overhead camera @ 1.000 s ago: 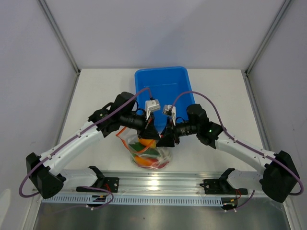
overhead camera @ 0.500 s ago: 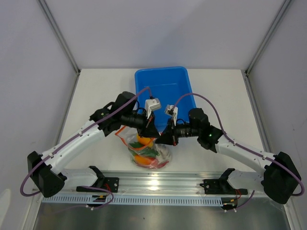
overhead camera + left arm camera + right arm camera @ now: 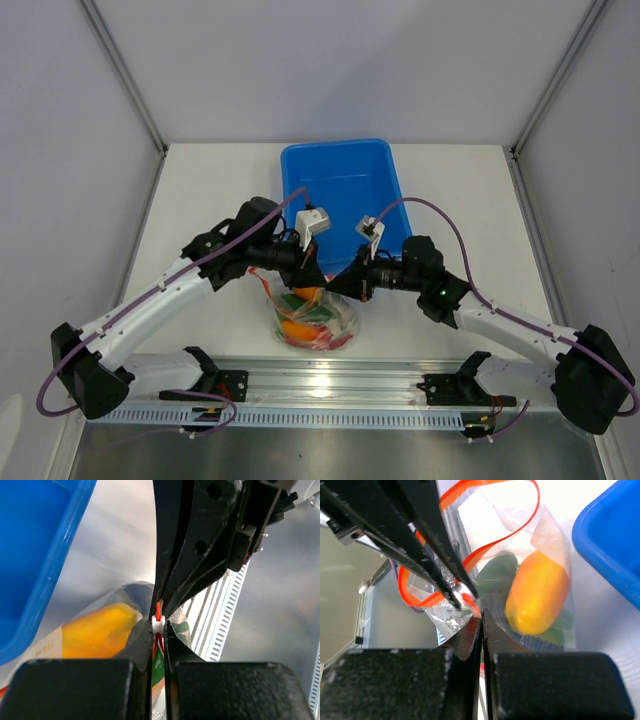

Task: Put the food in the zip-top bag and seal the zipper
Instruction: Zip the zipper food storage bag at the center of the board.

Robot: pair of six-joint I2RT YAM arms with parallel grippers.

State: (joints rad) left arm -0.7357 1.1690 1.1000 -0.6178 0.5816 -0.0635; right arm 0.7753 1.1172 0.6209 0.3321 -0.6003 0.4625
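Food (image 3: pixel 303 327) was packed inside the bag (image 3: pixel 343 318), on the near side of the tub (image 3: pixel 340 180). Left gripper (image 3: pixel 159 631) and right gripper (image 3: pixel 481 622) were pinched narrow on the zipper (image 3: pixel 485 550), side by side, probably for sealing the mouth.

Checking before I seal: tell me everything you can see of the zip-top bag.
The zip-top bag is clear, crinkly plastic, on the table by the near end of the blue tub, holding a yellow-orange pepper and green pieces. Its red-orange zipper loops open. The left gripper is shut on the zipper; the right gripper pinches the mouth edge beside it.
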